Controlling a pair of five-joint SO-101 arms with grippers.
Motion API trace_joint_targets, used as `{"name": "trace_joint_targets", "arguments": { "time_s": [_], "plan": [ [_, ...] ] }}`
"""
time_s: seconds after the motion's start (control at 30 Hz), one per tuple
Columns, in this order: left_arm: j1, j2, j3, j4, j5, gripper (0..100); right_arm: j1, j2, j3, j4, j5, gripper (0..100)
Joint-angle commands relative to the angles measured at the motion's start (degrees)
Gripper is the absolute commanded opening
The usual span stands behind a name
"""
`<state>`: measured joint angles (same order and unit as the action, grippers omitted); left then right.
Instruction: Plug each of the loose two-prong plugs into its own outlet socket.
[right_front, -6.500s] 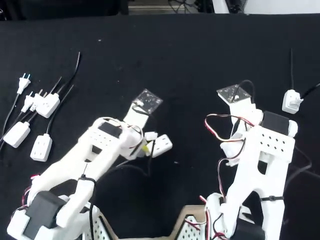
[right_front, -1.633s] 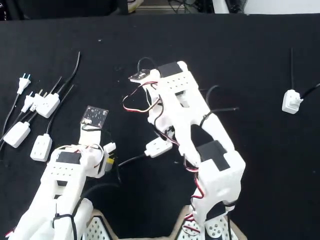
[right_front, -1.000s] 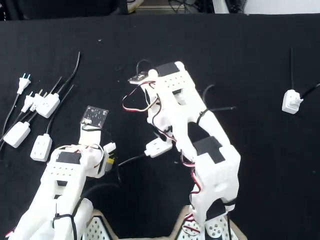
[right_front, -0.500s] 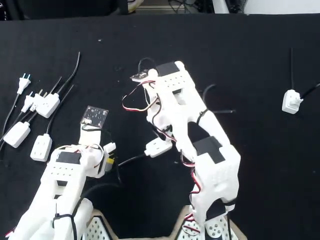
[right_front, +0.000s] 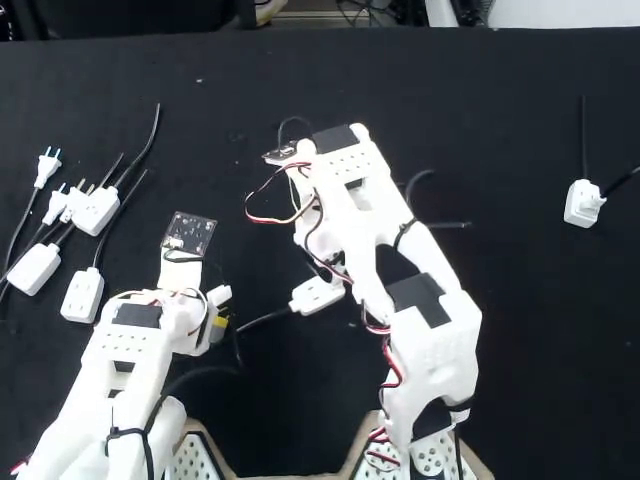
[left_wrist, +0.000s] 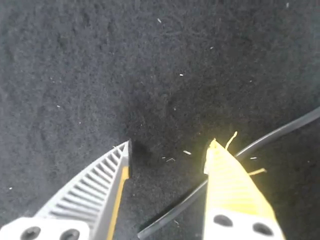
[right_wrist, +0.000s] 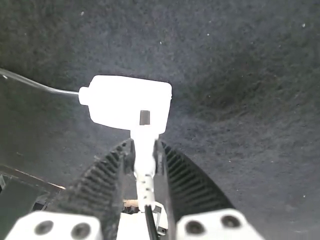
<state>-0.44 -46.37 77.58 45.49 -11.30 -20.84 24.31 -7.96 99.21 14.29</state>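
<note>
The right gripper (right_wrist: 144, 144) is pinched on a white plug (right_wrist: 145, 165), with its ribbed fingers pressed against both flanks of the plug's body. The plug's front end touches the long side of the white outlet socket (right_wrist: 127, 102), which lies flat on the black table (right_front: 480, 120). The prongs are hidden, so how far in they sit cannot be told. Seen from above, the right arm stretches over the outlet socket and covers part of it.

The left gripper (left_wrist: 170, 145) hangs low over the cloth near the outlet socket, on the left arm's side of it. Its fingers are spread wide and hold nothing. A thin black cord (left_wrist: 280, 131) leaves the outlet socket's end toward this gripper and runs beneath its yellow finger.

Well apart from the outlet socket, farther out on that same side, lie a few loose plugs (right_front: 45, 163) and three spare sockets (right_front: 82, 295), their dark cords trailing away from them. One of the spare sockets lies just beside two of the plugs.

Well apart from the outlet socket on the opposite side sits another socket (right_front: 582, 203) with a plug against it (how firmly it is seated cannot be told from here), and its cord runs off toward the table's edge.
</note>
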Motion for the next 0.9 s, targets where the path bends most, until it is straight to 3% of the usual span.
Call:
{"name": "trace_joint_targets", "arguments": {
  "time_s": [0.0, 0.2, 0.87],
  "plan": [
    [0.7, -0.4, -0.2, -0.2, 0.4, 25, 0.4, -0.7, -0.1, 2.0, -0.2, 1.1],
    [0.8, -0.4, -0.2, -0.3, 0.4, 25, 4.2, -2.8, -0.2, 2.0, 0.0, 1.1],
    [0.8, -0.4, -0.2, -0.4, 0.4, 25, 1.0, -4.4, 0.0, 2.0, 0.0, 1.1]
  ]
}}
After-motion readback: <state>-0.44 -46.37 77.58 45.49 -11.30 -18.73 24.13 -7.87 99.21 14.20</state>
